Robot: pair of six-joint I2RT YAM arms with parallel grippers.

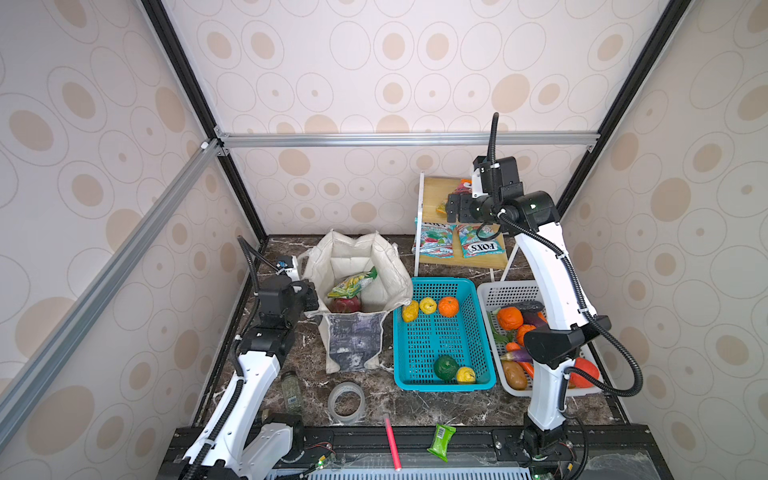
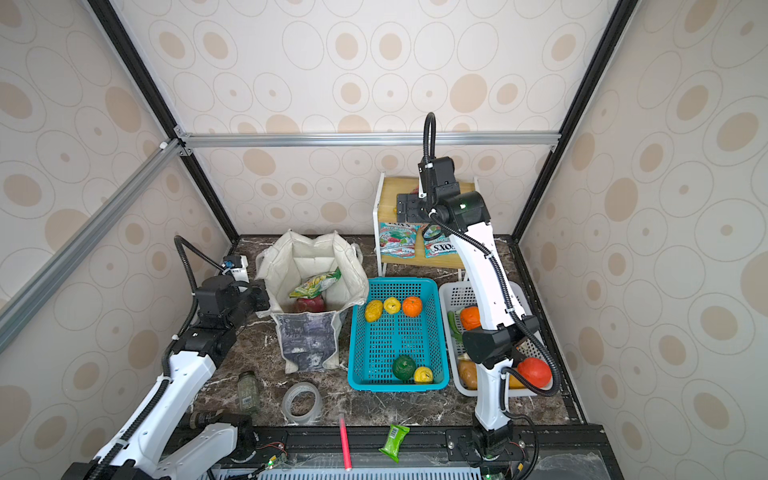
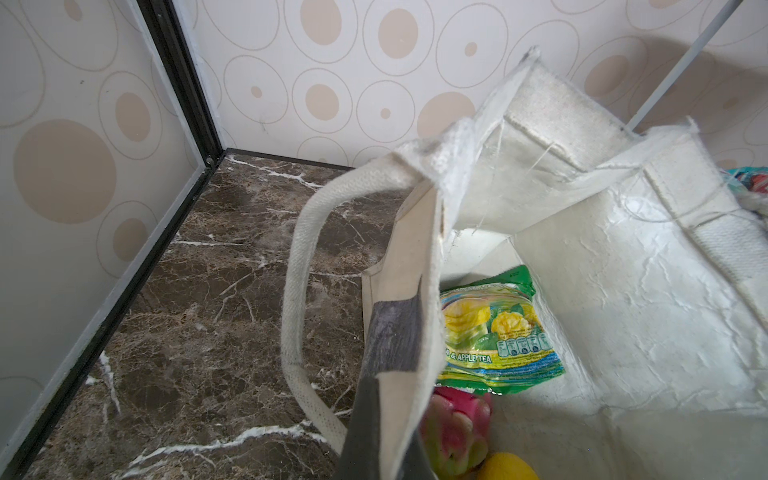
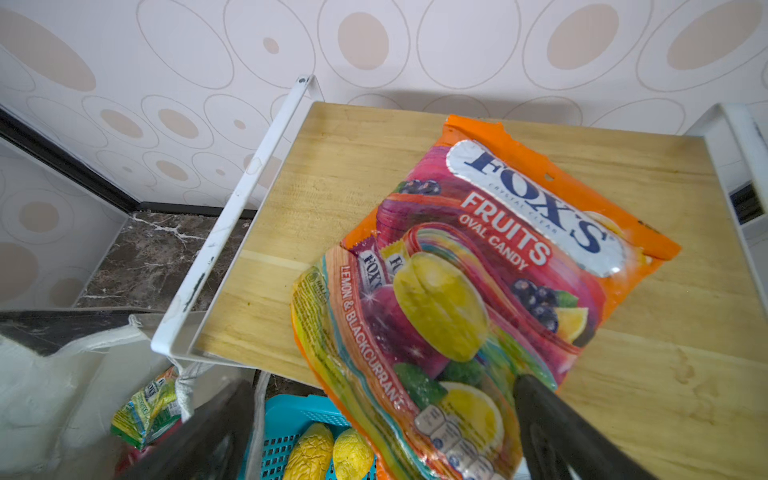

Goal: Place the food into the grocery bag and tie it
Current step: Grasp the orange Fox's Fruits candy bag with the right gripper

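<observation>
On the marbled desk [image 1: 374, 399] my left end effector [image 1: 311, 297] clamps the rim of the grocery bag [image 1: 386, 270], centre-left in both top views, while my right end effector [image 4: 380, 392], wide open over the orange snack packet [image 4: 478, 270] on the shelf [image 1: 434, 193] at upper right, should straddle it squarely.

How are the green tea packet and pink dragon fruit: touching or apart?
Touching. In the left wrist view the green tea packet rests with its edge on the pink dragon fruit.
</observation>
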